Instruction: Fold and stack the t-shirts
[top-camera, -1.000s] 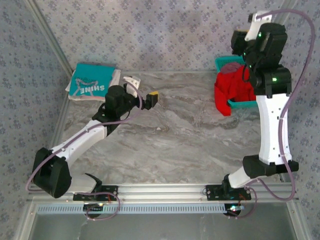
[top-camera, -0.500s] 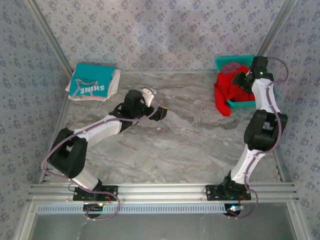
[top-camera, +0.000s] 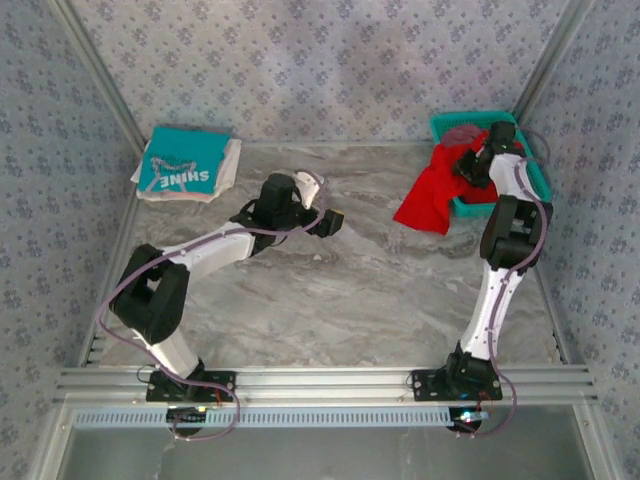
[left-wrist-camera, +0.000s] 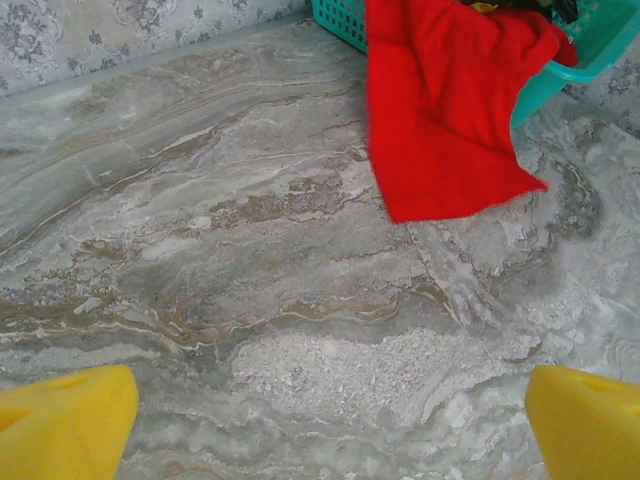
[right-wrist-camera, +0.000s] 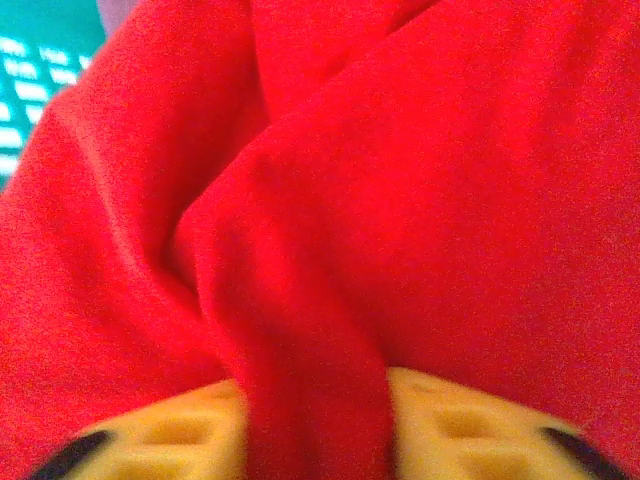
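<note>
At the far right corner of the table (top-camera: 330, 300), your right gripper (right-wrist-camera: 315, 430) pinches the soft red shirt (top-camera: 425, 200), draped over the basket (top-camera: 442, 124) rim; left gripper (top-camera: 330, 222) gapes above open marble mid-table.

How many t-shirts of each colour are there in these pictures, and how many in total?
red t-shirt: 1
teal t-shirt: 1
white t-shirt: 1
maroon t-shirt: 1
Total: 4
</note>
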